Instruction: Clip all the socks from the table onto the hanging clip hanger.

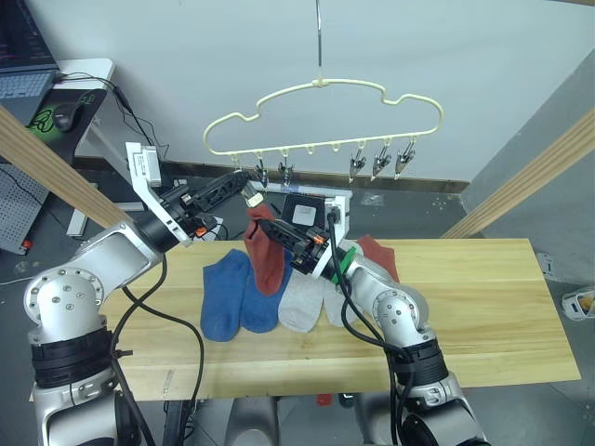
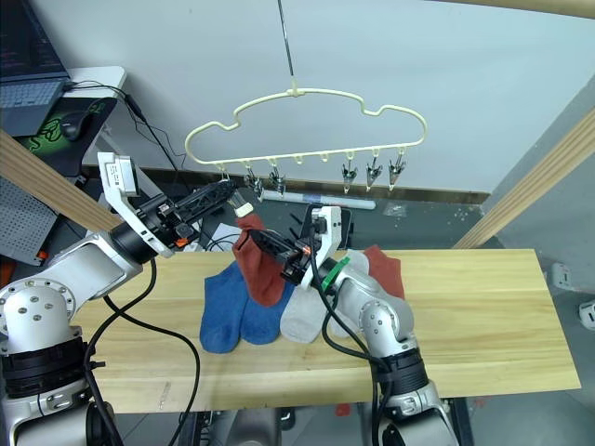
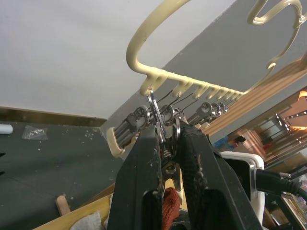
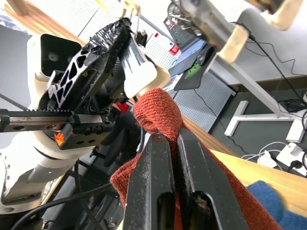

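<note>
left hand [image 1: 244, 192] pinches the leftmost small metal clip [image 3: 163, 125] of the pale yellow cloud-outline wire hanger [image 1: 321, 86]; right hand [image 1: 263, 226], closed on a rust red knit sock [image 1: 266, 253], should feed its cuff fully between the clip's jaws before the left eases.

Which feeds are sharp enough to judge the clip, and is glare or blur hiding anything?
Left eye view: evenly lit, sharp, no glare; clip hanger and red sock read clearly. Left wrist view: the clip between the left gripper fingers is sharp, the room behind is soft. Right wrist view: sock sharp at the right gripper, the clips overhead blurred.
</note>
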You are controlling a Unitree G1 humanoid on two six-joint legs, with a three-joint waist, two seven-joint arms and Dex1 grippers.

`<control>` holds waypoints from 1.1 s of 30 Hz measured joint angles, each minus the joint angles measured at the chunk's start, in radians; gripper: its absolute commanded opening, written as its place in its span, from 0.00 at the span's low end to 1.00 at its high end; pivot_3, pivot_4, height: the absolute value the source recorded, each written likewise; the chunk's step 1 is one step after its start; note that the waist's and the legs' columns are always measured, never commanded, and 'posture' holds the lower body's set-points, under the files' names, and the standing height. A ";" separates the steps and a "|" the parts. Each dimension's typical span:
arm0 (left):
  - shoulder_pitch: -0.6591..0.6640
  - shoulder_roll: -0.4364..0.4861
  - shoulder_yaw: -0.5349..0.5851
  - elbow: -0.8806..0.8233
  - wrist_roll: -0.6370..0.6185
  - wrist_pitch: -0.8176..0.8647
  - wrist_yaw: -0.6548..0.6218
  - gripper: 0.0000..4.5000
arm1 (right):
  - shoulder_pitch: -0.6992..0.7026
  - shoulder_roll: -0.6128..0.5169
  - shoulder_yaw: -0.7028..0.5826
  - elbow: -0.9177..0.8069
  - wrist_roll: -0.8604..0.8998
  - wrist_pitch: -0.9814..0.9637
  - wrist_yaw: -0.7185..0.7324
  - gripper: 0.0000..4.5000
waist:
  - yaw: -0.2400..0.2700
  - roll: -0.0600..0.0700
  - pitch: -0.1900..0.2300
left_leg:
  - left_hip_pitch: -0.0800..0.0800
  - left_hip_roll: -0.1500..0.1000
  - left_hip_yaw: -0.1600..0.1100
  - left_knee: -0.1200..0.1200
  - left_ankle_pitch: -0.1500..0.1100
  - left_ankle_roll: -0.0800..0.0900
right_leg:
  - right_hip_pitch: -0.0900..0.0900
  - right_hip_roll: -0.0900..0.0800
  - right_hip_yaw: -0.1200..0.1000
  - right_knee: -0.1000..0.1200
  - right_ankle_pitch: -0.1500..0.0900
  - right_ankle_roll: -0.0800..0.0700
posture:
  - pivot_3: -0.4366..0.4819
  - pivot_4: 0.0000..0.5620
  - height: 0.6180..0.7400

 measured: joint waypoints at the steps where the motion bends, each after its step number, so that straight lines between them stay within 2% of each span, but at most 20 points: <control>1: 0.000 0.002 0.000 0.000 -0.004 0.000 0.000 0.05 | -0.003 0.000 -0.001 0.000 0.014 0.005 0.001 0.00 | 0.000 0.000 0.000 | 0.000 0.000 0.000 0.000 0.000 0.000 | 0.000 0.000 0.000 0.000 0.000 0.000 | 0.32 0.49 1.00; 24: 0.009 0.026 0.000 0.000 -0.029 0.006 -0.001 0.05 | -0.049 -0.007 0.001 0.046 0.042 -0.013 0.025 0.00 | -0.006 -0.003 -0.002 | 0.000 0.000 0.000 0.001 0.000 0.000 | 0.000 0.000 0.000 0.001 0.000 0.000 | 0.33 0.49 1.00; 26: 0.015 0.029 0.001 0.000 -0.037 0.006 -0.001 0.22 | -0.050 -0.007 0.002 0.048 0.035 -0.015 0.025 0.00 | -0.007 -0.003 -0.002 | 0.000 0.000 0.000 0.001 0.000 0.000 | 0.000 0.000 0.000 0.001 0.000 0.000 | 0.34 0.48 1.00; 33: 0.039 0.041 0.001 0.000 -0.062 0.020 -0.003 0.68 | -0.070 -0.010 0.002 0.053 0.018 -0.029 0.026 0.00 | -0.006 -0.003 -0.003 | 0.000 0.000 0.000 0.001 0.000 0.000 | 0.000 0.000 0.000 0.001 0.000 0.000 | 0.35 0.47 1.00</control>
